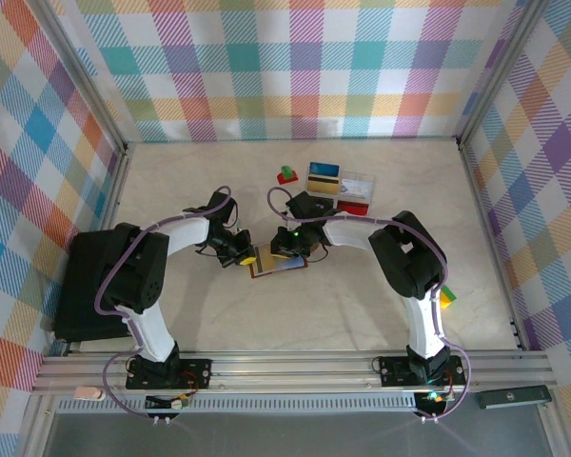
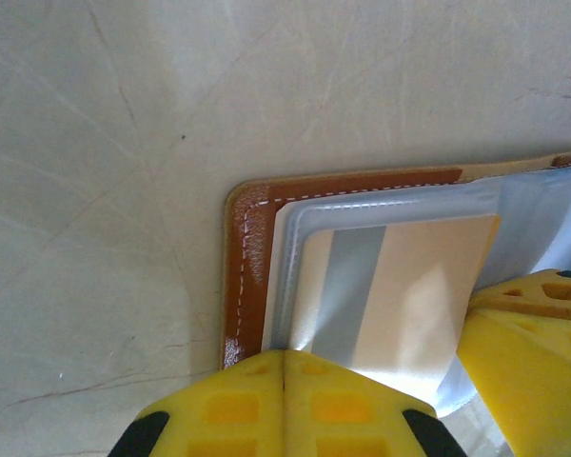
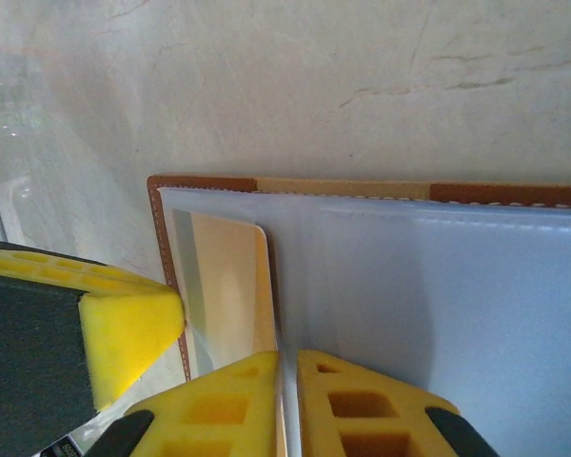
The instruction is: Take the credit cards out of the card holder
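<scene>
The card holder (image 1: 278, 272) lies open on the table between the two arms, brown-edged (image 2: 247, 257) and bluish-grey inside (image 3: 438, 305). A pale yellow credit card (image 2: 409, 286) with a grey stripe sits in its left pocket, one corner sticking out. My left gripper (image 2: 284, 357) is shut, its yellow tips touching and resting on the near edge of that pocket. My right gripper (image 3: 287, 381) is closed to a thin slit on the card's edge (image 3: 224, 276) beside the pocket flap. From above, both grippers (image 1: 250, 257) (image 1: 287, 252) meet over the card holder.
A clear compartment box (image 1: 355, 190), a blue-and-yellow card (image 1: 323, 176) and a red-and-green block (image 1: 286, 175) lie behind the card holder. A yellow-green block (image 1: 446, 297) sits by the right arm. A black pad (image 1: 81, 286) lies at the left.
</scene>
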